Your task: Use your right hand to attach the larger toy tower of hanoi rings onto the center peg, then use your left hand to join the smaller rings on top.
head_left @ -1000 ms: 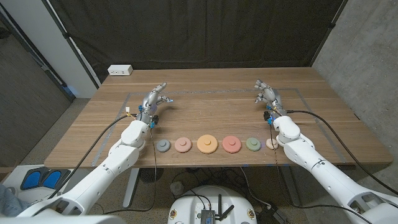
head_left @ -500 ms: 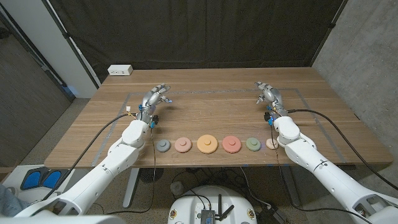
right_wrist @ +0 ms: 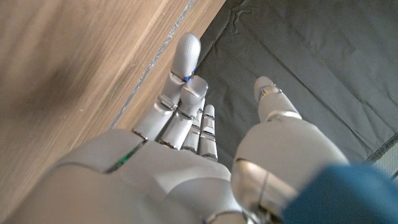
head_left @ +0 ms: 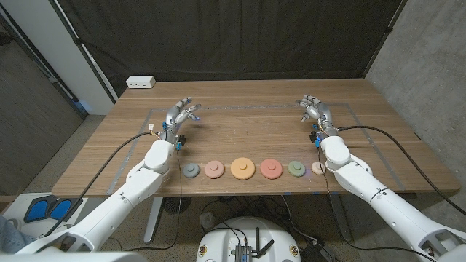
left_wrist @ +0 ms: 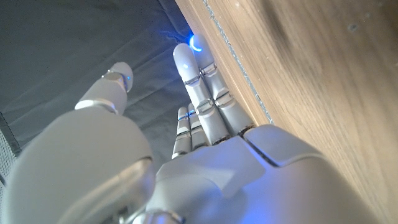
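**Rings laid out, nothing stacked yet**

Along the table's (head_left: 247,124) near edge, six rings lie in a row, none stacked. Taking the orange ring (head_left: 242,168) as landmark: a peach ring (head_left: 214,169) sits just left of it, a grey-blue one (head_left: 190,170) further left; a red ring (head_left: 271,168) lies just right, then a green one (head_left: 295,168), then a small cream one (head_left: 318,167). Which piece carries the center peg I cannot tell.

Well beyond the orange ring, the left hand (head_left: 180,116) and right hand (head_left: 313,110) wait on either side, fingers spread and holding nothing, well apart from every ring.

By my reading the task is unstarted: all the right hand's larger rings and all the left hand's smaller ones remain.
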Controlling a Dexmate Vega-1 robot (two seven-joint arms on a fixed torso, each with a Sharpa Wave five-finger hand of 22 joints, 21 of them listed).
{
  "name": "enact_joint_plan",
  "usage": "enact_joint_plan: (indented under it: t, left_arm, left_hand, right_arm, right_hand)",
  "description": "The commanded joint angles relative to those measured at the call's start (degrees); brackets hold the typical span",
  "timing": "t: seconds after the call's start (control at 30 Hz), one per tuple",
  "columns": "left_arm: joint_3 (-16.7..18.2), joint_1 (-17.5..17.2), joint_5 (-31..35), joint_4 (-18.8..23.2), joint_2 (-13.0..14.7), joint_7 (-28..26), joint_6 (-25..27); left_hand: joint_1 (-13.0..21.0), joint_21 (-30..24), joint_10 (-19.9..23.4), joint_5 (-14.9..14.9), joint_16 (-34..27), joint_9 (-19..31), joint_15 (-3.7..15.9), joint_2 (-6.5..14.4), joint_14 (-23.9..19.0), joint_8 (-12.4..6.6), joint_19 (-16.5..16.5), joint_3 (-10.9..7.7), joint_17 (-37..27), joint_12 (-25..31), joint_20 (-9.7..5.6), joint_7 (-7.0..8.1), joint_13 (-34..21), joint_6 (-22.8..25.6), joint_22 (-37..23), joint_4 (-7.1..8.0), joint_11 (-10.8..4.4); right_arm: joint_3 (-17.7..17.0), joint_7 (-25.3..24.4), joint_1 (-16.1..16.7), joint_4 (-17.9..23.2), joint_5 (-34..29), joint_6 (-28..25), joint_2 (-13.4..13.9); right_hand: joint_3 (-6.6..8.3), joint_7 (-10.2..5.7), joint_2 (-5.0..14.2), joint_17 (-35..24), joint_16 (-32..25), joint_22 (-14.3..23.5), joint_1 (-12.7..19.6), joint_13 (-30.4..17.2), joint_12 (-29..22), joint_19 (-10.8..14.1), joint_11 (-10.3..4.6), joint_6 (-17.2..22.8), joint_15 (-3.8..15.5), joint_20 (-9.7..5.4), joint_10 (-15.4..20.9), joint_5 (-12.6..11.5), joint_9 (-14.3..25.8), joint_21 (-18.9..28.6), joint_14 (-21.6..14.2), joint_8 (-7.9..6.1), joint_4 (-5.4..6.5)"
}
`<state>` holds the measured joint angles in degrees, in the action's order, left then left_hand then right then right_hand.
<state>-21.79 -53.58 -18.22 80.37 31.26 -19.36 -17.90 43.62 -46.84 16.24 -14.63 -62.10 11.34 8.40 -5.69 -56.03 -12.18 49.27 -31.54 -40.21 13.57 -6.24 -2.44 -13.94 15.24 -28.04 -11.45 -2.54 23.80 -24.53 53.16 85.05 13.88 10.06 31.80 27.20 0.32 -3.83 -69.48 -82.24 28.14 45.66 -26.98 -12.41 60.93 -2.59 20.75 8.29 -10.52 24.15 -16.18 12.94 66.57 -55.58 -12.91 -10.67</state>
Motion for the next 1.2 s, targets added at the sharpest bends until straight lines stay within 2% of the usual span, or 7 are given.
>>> enact_joint_plan:
  t: [0.03, 0.23, 0.5, 0.67, 0.83, 1.03, 1.2]
  left_arm:
    - [-0.6, 0.3, 4.9, 0.5, 0.5, -3.9, 1.4]
    - [-1.2, 0.2, 9.6, 2.7, 2.1, -7.0, 4.6]
    - [-2.2, 0.0, 16.5, 6.1, 3.7, -12.0, 10.6]
    - [-3.1, 0.6, 20.0, 6.9, 4.1, -13.7, 12.8]
    - [-4.1, 1.4, 22.6, 6.7, 4.3, -14.8, 14.2]
    - [-5.2, 2.1, 25.7, 6.8, 4.8, -15.9, 16.4]
    - [-5.8, 2.2, 28.2, 7.2, 5.2, -17.5, 18.0]
  left_hand:
    - [1.8, -0.7, 1.1, -0.4, -0.7, 0.3, 4.05, -0.4, -0.8, -0.45, 0.8, 0.48, 0.2, 0.4, -4.51, 0.14, -0.4, 0.7, -0.2, 0.38, -0.40]
    - [2.8, -1.1, 1.3, -0.4, -1.3, 0.3, 4.04, -0.7, -1.3, -0.60, 0.6, 1.05, 0.4, 0.4, -4.49, 0.09, -0.6, 1.1, -0.3, 0.67, -0.78]
    - [3.5, -1.7, 1.7, -0.4, -1.8, 0.4, 4.00, -0.8, -1.2, -0.66, 0.0, 2.20, 1.1, 0.5, -4.04, 1.33, -1.0, 1.6, -0.5, 1.21, -2.57]
    - [3.7, -1.9, 1.8, -0.4, -1.8, 0.4, 4.00, -0.8, -1.1, -0.67, -0.2, 2.57, 1.4, 0.5, -3.96, 1.87, -1.1, 1.8, -0.6, 1.33, -2.76]
    - [3.9, -2.2, 2.0, -0.3, -2.0, 0.4, 4.00, -0.7, -1.0, -0.73, -0.3, 2.97, 1.7, 0.5, -3.91, 1.94, -1.2, 2.1, -0.6, 1.44, -3.03]
    - [4.2, -2.5, 2.1, -0.3, -2.3, 0.3, 4.00, -0.7, -1.1, -0.73, -0.3, 3.42, 1.9, 0.5, -3.90, 2.19, -1.3, 2.3, -0.7, 1.52, -3.10]
    - [4.3, -2.7, 2.2, -0.3, -2.5, 0.3, 4.00, -0.7, -1.2, -0.72, -0.4, 3.71, 2.1, 0.5, -3.81, 2.29, -1.4, 2.4, -0.7, 1.57, -3.17]
  right_arm:
    - [0.8, -4.0, 0.5, 2.4, -5.4, -3.4, 0.9]
    - [1.7, -6.2, 0.6, 5.0, -9.4, -7.6, 1.9]
    - [2.9, -8.8, 0.8, 8.0, -14.3, -13.2, 2.9]
    - [3.8, -9.8, 0.8, 10.1, -17.4, -16.4, 3.7]
    - [5.0, -11.2, 0.6, 11.9, -21.3, -20.2, 4.1]
    - [7.3, -12.5, -0.3, 13.1, -27.2, -25.6, 4.7]
    - [9.1, -13.9, -1.3, 12.7, -31.7, -28.4, 4.7]
  right_hand:
    - [0.25, -0.02, -0.64, -0.1, -0.4, 0.1, 1.0, -0.2, -0.1, -0.4, -0.47, -0.1, 4.15, -1.90, 0.2, -0.1, 0.2, 0.5, 0.3, -0.12, 0.10]
    - [0.42, -0.51, -0.70, -0.1, -0.7, -0.2, 2.1, -0.4, 0.0, -0.7, -0.41, -0.2, 4.13, -1.92, 0.0, 0.1, 0.4, 0.7, 0.2, -0.18, 0.27]
    - [0.56, -2.55, -0.57, 1.0, 0.3, -1.3, 4.1, -1.0, 0.4, -1.9, -0.54, 0.2, 4.15, -1.87, -1.6, 0.5, 1.2, 0.4, 1.5, -0.72, 0.61]
    - [0.45, -3.38, -0.53, 1.4, 0.6, -1.6, 4.9, -1.3, 0.4, -2.1, -0.53, -1.0, 4.14, -1.85, -1.9, 0.7, 1.5, 0.7, 1.9, -0.43, 0.73]
    - [0.40, -3.51, -0.41, 1.7, 0.9, -1.7, 5.2, -1.5, 0.4, -2.2, -0.70, -1.4, 4.14, -1.85, -2.1, 0.8, 1.7, 0.8, 2.2, -0.34, 0.82]
    - [0.04, -3.22, -0.22, 2.2, 1.3, -2.3, 6.0, -1.9, 0.2, -2.6, -2.61, -2.0, 4.15, -1.82, -2.2, 1.1, 1.9, 1.0, 2.5, -0.24, 1.01]
    - [-0.03, -3.18, -0.13, 2.4, 1.5, -2.4, 6.1, -1.9, 0.3, -2.8, -2.58, -2.2, 4.15, -1.82, -2.3, 1.2, 1.9, 1.0, 2.6, -0.18, 1.08]
